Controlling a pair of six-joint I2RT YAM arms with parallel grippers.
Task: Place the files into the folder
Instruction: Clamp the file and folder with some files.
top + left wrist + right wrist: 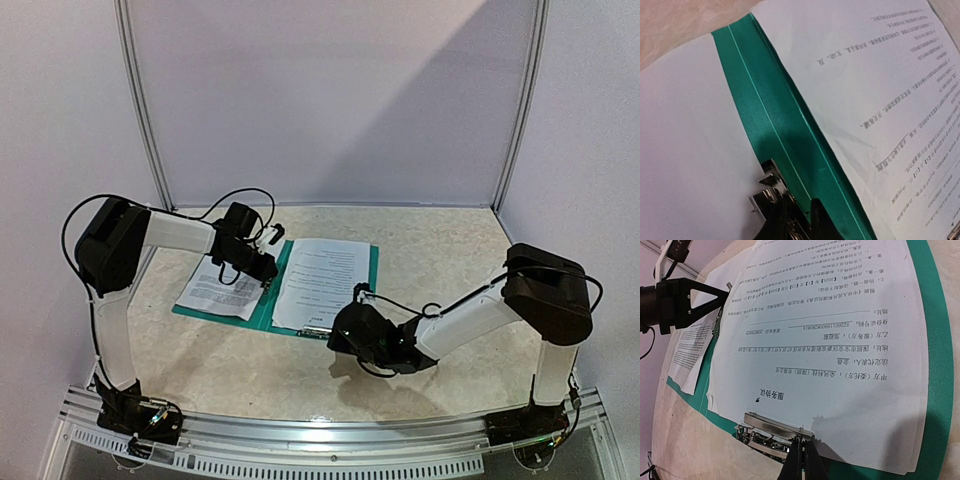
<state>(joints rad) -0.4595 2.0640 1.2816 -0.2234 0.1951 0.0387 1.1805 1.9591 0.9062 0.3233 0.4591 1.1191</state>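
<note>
The teal folder lies open on the table. One printed file rests on its right half, its near edge at a metal clip. Another file lies over the left half and sticks out past the folder's edge. My left gripper is down at the spine, its fingers closed on a second metal clip beside the left file. The right gripper is shut, its tips against the near clip's lever. Between the two sheets the green spine shows.
White panels wall the table at the back and both sides, with metal posts at the back corners. An aluminium rail carrying the arm bases runs along the near edge. Bare beige tabletop lies right of the folder.
</note>
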